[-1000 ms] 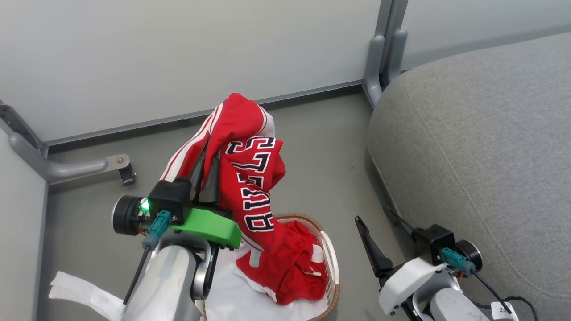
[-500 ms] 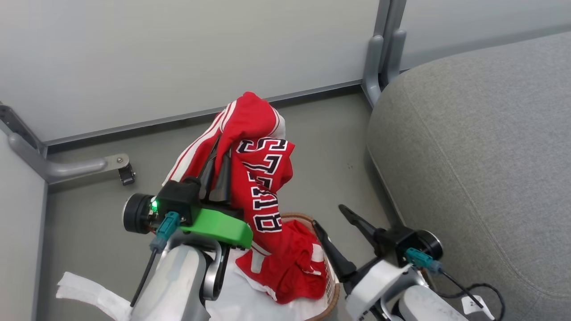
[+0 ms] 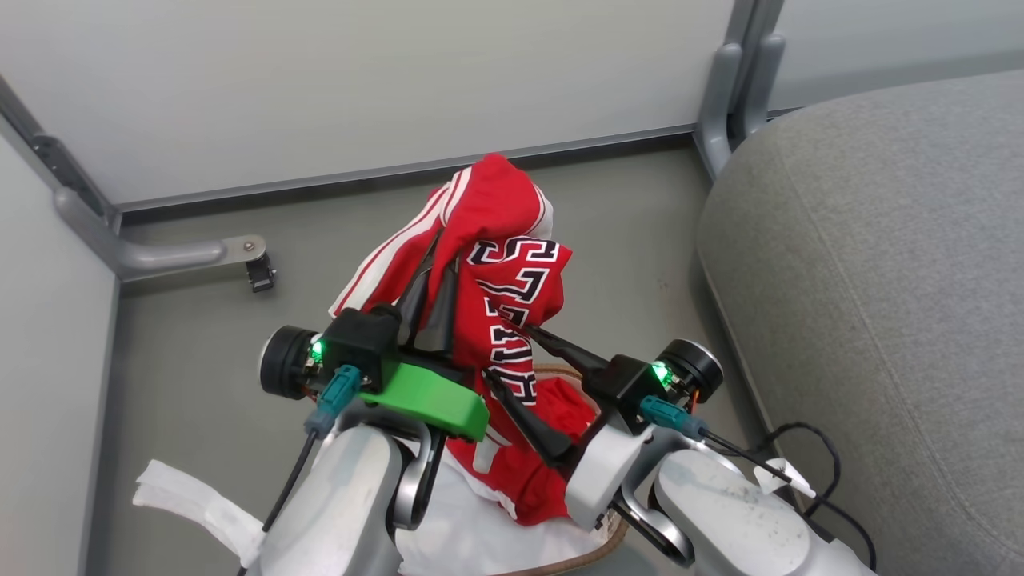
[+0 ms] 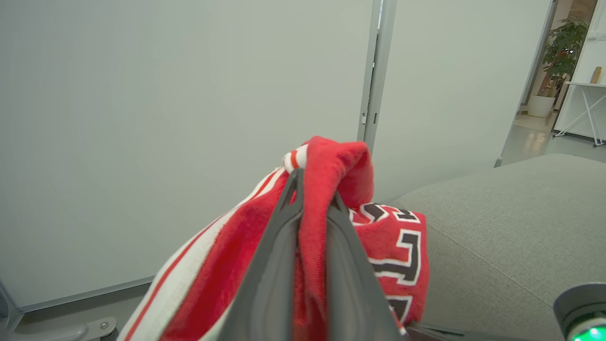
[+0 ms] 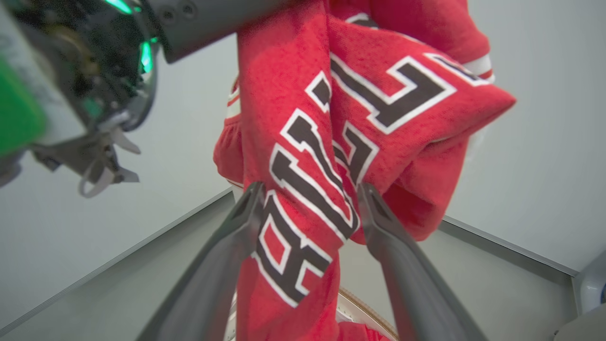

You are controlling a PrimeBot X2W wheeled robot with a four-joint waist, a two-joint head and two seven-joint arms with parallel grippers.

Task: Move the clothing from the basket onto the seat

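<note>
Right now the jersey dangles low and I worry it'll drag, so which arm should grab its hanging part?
Right. The right pincer, open, straddles the hanging jersey, nearer the seat; the left pincer is shut on the jersey's top fold.

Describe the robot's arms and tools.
Pale grey forearms; black wrists, each with a green light, teal plug and black cable. Left tool and right tool have two long dark tapered fingers. A green cover sits on the left wrist.
</note>
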